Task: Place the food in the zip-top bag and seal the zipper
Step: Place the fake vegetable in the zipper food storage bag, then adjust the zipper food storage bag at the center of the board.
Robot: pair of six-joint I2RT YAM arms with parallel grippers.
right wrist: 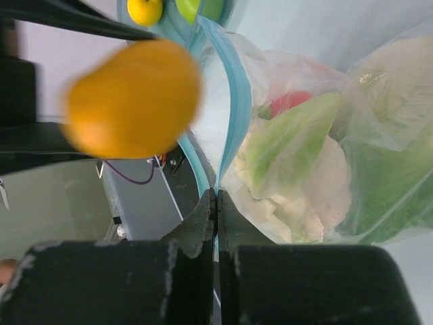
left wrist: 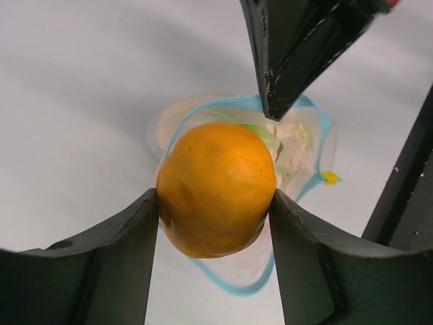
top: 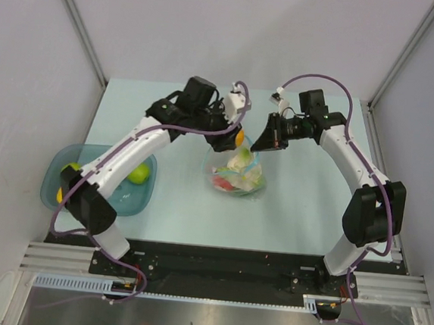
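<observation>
Orange fruit [left wrist: 216,186]: clamped at its widest girth between the fingers of the left gripper [left wrist: 214,203], hanging just above the bag mouth. Looks hard, smooth and light, so likely to squirt out if pinched off-centre.
Zip-top bag [top: 238,178]: mid-table, with the mouth lifted towards the far side. Thin, crinkly, floppy film, probably slippery and without shape of its own; best held at the rim.
Zipper [right wrist: 237,101]: unsealed and bowed into an open loop. Likely the stiffest part of the bag, hence the sensible place to grip.
Right gripper [right wrist: 216,203]: jaws together, pinching the right side of the rim at the blue strip and holding the mouth up.
Inside the bag: lettuce pieces [right wrist: 291,142] and a red apple [right wrist: 289,101], loosely piled and seemingly light.
Teal bowl [top: 51,190]: near left, well apart from the bag, with a yellow-green fruit [top: 139,172] and a yellow fruit [top: 70,169] inside.
Risk: possibly a drop onto the rim rather than through it, collapsing the mouth.
</observation>
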